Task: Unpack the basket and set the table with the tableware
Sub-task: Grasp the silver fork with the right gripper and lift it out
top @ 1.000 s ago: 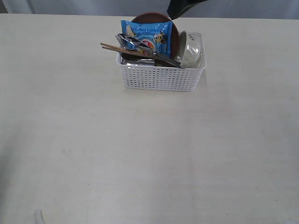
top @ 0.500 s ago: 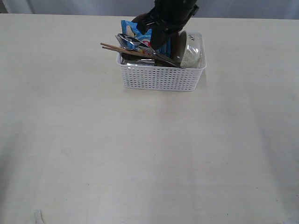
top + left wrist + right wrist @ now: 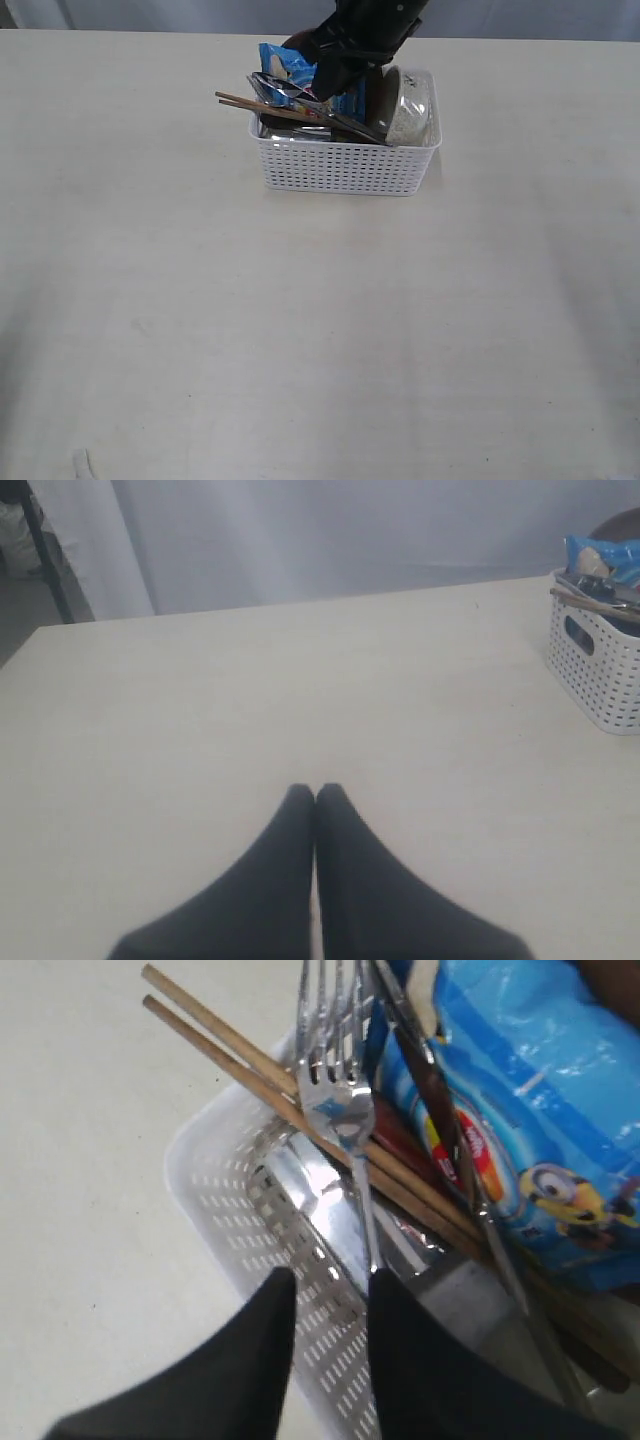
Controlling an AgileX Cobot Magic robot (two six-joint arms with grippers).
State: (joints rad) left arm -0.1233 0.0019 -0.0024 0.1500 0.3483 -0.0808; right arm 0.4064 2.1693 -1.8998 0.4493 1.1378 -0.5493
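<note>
Fork is lying across the chopsticks atop the load in the basket, which is sitting at the desk's far middle. It is looking stiff, thin and slick, so pinching across the handle's flat seems wisest. Right end effector is hovering at the basket rim, jaws slightly apart and gripping nothing. Left end effector is hanging closed over the desk, well apart.

L claw shut w/ tips touching; R claw angled down, tips slightly apart.
</note>
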